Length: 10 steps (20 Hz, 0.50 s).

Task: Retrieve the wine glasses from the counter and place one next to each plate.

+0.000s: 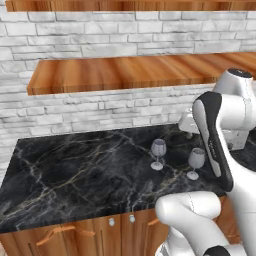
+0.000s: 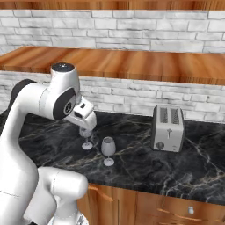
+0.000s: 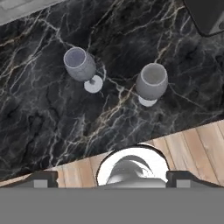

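Arm poised over two wine glasses on the counter

Both glasses, the far glass (image 3: pixel 79 64) and the near glass (image 3: pixel 152 81), stand upright and untouched on the black marble counter (image 1: pixel 75 170) left of the toaster (image 2: pixel 168 128); the gripper (image 3: pixel 111 180) hovers above, fingers spread wide, apparently lining up a first pick.

The toaster (image 1: pixel 235 136) sits clear of the arm — its base visible.
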Available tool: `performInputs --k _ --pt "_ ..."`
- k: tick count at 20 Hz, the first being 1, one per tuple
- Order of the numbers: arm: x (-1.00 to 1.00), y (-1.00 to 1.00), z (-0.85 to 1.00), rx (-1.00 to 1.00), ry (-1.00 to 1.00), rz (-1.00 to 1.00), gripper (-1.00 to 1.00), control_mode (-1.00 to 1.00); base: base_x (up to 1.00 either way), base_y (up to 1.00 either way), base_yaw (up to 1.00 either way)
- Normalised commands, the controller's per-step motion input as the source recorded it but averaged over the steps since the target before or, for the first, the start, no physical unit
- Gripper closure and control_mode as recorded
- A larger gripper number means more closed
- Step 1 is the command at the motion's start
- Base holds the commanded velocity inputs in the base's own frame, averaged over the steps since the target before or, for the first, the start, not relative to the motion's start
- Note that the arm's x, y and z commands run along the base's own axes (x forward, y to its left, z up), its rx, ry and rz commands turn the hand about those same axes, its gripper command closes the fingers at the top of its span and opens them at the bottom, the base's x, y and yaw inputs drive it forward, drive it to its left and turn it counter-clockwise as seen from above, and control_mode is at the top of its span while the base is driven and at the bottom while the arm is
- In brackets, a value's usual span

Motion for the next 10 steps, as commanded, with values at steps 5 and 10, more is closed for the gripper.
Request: performInputs --k 5,10 --pt "-0.46 -0.37 0.00 0.24 0.11 -0.24 -1.00 -1.00 0.00 0.00 0.00" --pt "-0.29 -0.22 -0.15 0.22 0.00 -0.13 -1.00 -1.00 0.00 0.00 0.00"
